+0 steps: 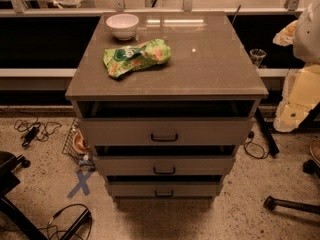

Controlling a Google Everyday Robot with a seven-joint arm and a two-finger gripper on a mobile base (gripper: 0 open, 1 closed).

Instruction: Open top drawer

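The top drawer [125,132] is the widest of three in a grey-brown cabinet [210,69] at the middle of the view. Its tall flat front carries a small black centre handle [164,137]. The front stands a little out from the cabinet, with a dark gap above it; its inside is hidden. My arm [300,91], white and pale yellow, rises along the right edge. My gripper [286,33] is at the upper right, beside the cabinet's front right corner, well away from the handle.
A white bowl [122,25] and a green snack bag [136,57] lie on the cabinet top. Two narrower drawers [164,165] sit below. Cables [32,130], a wire basket [77,144], blue floor tape [81,182] and chair legs [292,204] surround the cabinet.
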